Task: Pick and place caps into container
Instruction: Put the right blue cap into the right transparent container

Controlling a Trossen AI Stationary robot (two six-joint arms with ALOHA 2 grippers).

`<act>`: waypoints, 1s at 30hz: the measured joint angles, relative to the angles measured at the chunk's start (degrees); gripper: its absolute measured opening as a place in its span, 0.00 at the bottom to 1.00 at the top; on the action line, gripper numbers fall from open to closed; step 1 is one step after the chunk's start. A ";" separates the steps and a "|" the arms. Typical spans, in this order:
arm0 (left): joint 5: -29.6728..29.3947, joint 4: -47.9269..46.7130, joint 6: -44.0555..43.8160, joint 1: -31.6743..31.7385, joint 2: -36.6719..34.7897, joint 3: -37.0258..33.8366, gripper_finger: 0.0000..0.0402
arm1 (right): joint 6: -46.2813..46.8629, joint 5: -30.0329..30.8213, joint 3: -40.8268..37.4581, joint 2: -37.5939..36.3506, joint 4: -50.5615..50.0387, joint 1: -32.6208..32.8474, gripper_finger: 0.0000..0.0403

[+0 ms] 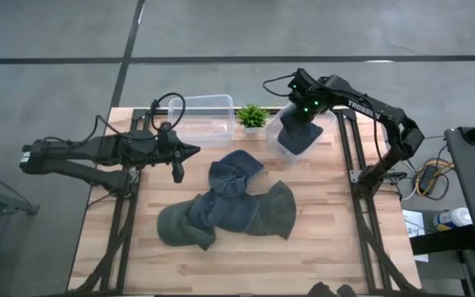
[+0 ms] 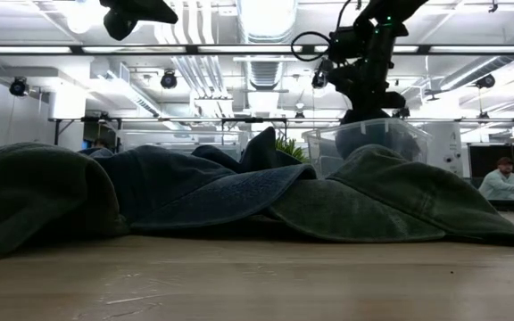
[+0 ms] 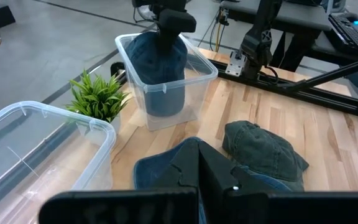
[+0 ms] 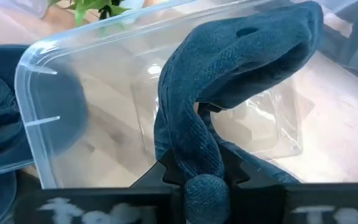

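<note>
My right gripper (image 1: pixel 300 122) stands over the small clear bin (image 1: pixel 330 125) at the table's far right, shut on a slate-blue cap (image 3: pixel 160 68) that reaches down into the bin. Several more caps lie in a heap at mid-table: two slate-blue ones and two olive ones. My left gripper (image 1: pixel 181 155) hovers shut above the table's left side, beside the larger clear bin (image 1: pixel 198 120), touching nothing. My right gripper pinches a bunched fold of the slate-blue cap (image 4: pixel 199 163) between its two fingers, coming from above and pointing down. The cap hangs below the fingers inside the small bin (image 4: pixel 36 74), its crown (image 4: pixel 253 43) spread out toward the bin's floor.
A small green potted plant (image 1: pixel 252 115) stands between the two bins at the far edge. The larger bin (image 3: pixel 48 134) holds nothing. Bare wood lies along the near edge and on the table's right side. A person (image 2: pixel 503 181) sits in the room far behind.
</note>
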 joint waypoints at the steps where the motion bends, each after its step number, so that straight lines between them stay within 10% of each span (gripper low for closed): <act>1: 0.00 0.00 0.00 0.00 0.00 0.00 0.00 | 0.00 0.02 -0.32 0.00 0.01 -0.16 0.07; 17: 0.00 0.00 0.00 0.00 0.00 0.00 0.00 | -1.58 3.02 -7.58 0.11 0.45 -0.33 0.15; 30: -0.42 -0.02 0.06 0.00 0.00 0.00 0.00 | -7.34 -0.33 -0.53 0.07 -5.07 -4.64 0.58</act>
